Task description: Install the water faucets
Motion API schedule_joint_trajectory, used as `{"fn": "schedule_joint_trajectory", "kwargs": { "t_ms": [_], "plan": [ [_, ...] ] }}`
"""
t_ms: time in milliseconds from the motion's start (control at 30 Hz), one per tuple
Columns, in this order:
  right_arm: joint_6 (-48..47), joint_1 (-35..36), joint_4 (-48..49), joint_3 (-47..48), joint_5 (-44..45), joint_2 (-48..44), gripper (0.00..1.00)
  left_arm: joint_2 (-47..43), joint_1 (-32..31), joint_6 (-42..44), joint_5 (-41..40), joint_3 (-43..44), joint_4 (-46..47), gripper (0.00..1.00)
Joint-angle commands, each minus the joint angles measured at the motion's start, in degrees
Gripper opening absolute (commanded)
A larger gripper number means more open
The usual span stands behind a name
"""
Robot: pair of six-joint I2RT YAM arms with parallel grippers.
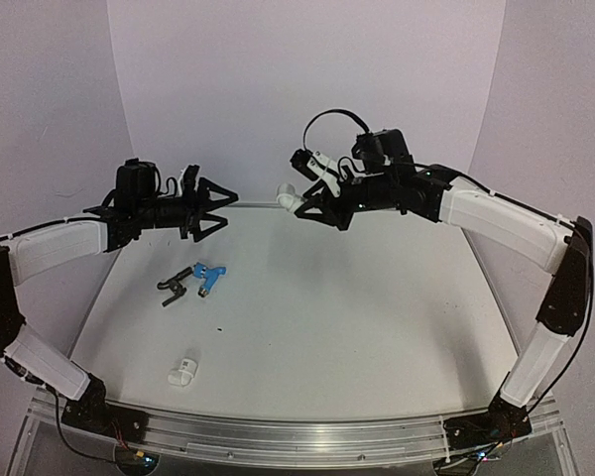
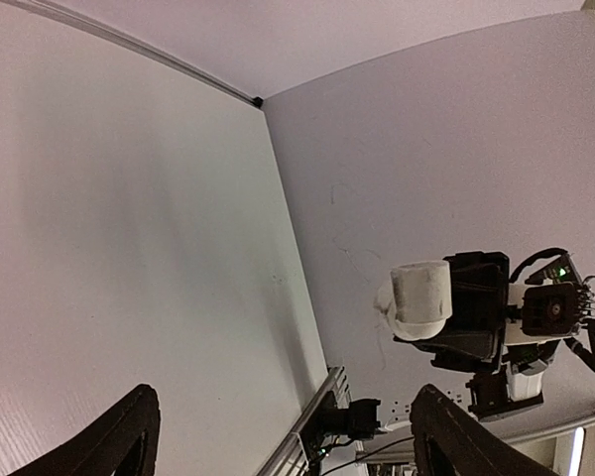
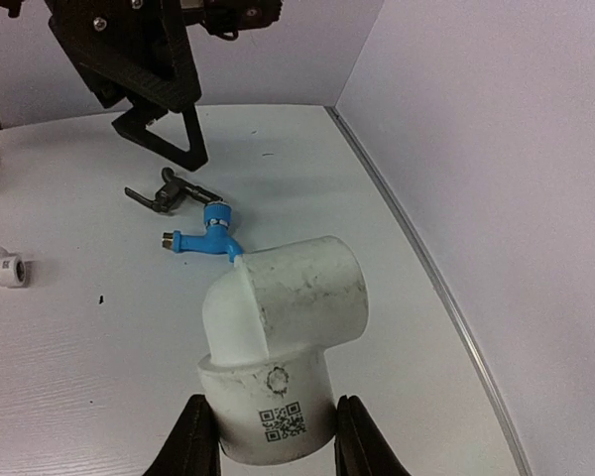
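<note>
The blue faucet (image 1: 210,278) is seen lying flat on the worktop (image 1: 357,327), left of centre, gripped by nothing. The left gripper (image 1: 223,209) is held in the air beyond it, fingers (image 2: 119,441) spread wide with nothing between them, well apart from the faucet. The right gripper (image 3: 276,441) is clamped on a white elbow fitting (image 3: 283,307), raised near the far edge, and the faucet lies well clear of those fingers too. A dark tap-shaped piece (image 1: 173,288) is spotted just beside the faucet, toward the left edge. A small white fitting (image 1: 183,372) is seen by the near edge.
</note>
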Motion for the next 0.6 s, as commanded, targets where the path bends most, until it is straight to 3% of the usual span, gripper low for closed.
{"fn": "schedule_joint_trajectory", "kwargs": {
  "t_ms": [0,133,567],
  "plan": [
    [5.5,0.9,5.5,-1.8,-0.9,-1.2,0.11,4.1,-4.2,-1.7,5.7,7.5,7.4,0.84],
    [7.0,0.9,7.4,-3.1,-1.0,-1.3,0.11,6.0,-7.2,-0.5,5.4,9.7,7.5,0.82],
    [7.2,0.9,9.3,-4.4,-3.1,-1.8,0.12,13.3,-12.8,6.3,4.8,21.8,-6.8,0.75]
  ]
}}
